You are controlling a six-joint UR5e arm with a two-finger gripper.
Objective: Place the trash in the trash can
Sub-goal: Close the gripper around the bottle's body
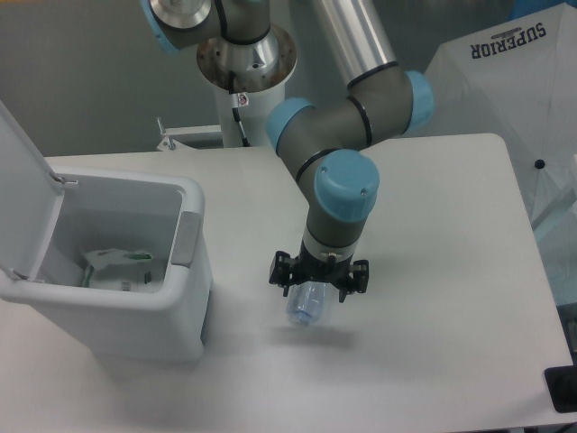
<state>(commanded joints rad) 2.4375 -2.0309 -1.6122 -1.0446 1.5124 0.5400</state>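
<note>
Bottle [308, 303] lies on the counter [451, 271] at lower centre of the frame, crushed, clear bluish; red label not discernible from this view. Gripper [318, 287] sits directly over its upper end, fingers spread wide to either side and not yet clenched; contact with the plastic cannot be confirmed.

Packet [113, 268] already rests inside the trash can [185, 257] at left of frame, lid [18, 194] hinged up and open.

Step in hand, by my reading: grasp of the bottle, second and last item.

Notes for a clean grasp:
- Bring the fingers low enough to straddle the body, not only the top edge.
- Close across the narrow width; crushed plastic may flex or squirt out, so clamp near mid-body.
- Lift well above the can's rim before travelling left, and release over the open mouth, clear of the raised lid.
</note>
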